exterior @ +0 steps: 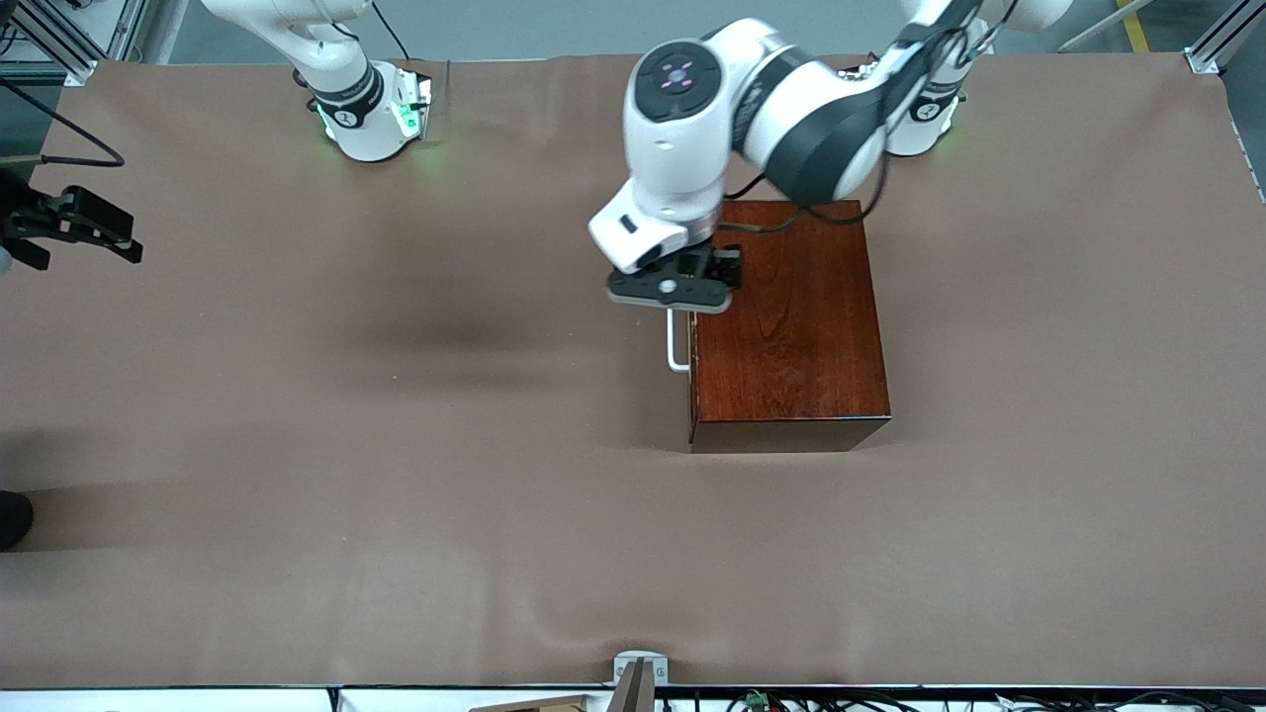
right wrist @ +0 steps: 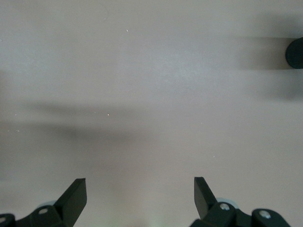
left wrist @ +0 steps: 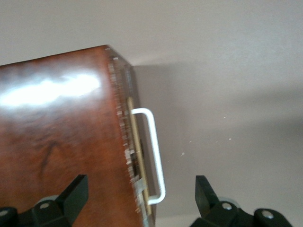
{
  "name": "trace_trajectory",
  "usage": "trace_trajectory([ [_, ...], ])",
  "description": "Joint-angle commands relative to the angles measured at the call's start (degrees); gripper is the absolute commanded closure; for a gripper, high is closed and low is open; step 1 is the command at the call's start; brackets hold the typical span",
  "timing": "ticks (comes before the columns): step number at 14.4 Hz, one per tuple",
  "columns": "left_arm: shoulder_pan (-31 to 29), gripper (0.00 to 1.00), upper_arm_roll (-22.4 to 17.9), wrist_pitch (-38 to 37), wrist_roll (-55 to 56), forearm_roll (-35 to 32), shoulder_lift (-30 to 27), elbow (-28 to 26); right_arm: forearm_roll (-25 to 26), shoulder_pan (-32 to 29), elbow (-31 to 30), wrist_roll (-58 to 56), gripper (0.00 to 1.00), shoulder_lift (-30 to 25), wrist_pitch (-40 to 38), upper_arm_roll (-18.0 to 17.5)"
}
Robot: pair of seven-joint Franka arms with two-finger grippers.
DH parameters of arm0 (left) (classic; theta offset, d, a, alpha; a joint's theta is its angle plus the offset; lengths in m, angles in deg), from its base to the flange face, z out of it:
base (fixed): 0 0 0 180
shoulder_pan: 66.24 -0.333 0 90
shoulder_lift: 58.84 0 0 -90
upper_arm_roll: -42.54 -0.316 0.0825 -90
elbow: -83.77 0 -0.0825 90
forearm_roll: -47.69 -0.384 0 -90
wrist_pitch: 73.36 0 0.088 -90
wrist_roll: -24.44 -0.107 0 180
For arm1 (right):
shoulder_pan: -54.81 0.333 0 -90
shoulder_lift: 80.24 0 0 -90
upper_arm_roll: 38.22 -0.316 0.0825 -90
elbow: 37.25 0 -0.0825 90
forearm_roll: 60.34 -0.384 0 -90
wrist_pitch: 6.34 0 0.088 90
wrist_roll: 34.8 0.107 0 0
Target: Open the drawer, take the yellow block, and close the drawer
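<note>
Looking at the front view, you see the dark wooden box (exterior: 788, 326) standing on the brown table (exterior: 297, 475) toward the left arm's end, its drawer (exterior: 691, 341) fully pushed in and the white handle (exterior: 676, 344) projecting from the face turned toward the right arm's end. The left gripper (exterior: 682, 287) hangs over the box's handle-side edge, directly above the handle. The right gripper (exterior: 74, 227) waits at the right arm's end of the table, well apart from the box. You cannot see the yellow block in any view. Turning to the left wrist view, you find the left gripper's (left wrist: 141, 194) jaws spread wide, one finger (left wrist: 75, 191) over the glossy box top (left wrist: 61, 142) and the other over bare table, with the handle (left wrist: 154, 151) between them and untouched. Turning to the right wrist view, you find the right gripper's (right wrist: 140, 193) jaws spread wide over bare table, holding nothing.
</note>
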Motion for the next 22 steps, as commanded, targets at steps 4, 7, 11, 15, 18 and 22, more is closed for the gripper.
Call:
trace_trajectory([
  [4,16.02,0.00,-15.16,3.00,5.50,-1.82,7.21,3.76,0.10,-0.22,0.95,-0.02,0.00,0.41,-0.15,-0.14],
  [7,22.19,0.00,-21.08,3.09,7.09,-1.82,9.32,3.76,0.01,-0.22,0.95,-0.02,0.00,0.49,-0.15,-0.14],
  [11,23.17,0.00,-21.35,2.57,8.23,-2.00,11.79,3.59,0.10,-0.13,0.95,-0.02,0.00,0.58,-0.15,-0.14],
  [15,23.61,0.00,-21.17,0.46,9.28,-2.79,12.75,2.88,0.19,-0.21,0.95,-0.11,0.00,0.58,-0.15,-0.14],
  [18,23.61,0.00,-21.17,0.54,11.04,-2.79,13.46,2.97,0.19,-0.22,0.95,-0.11,0.00,0.67,-0.15,-0.14],
  [22,23.61,0.00,-21.17,0.46,13.50,-2.70,14.60,2.97,0.36,-0.22,0.95,-0.02,0.00,1.28,-0.15,-0.14],
])
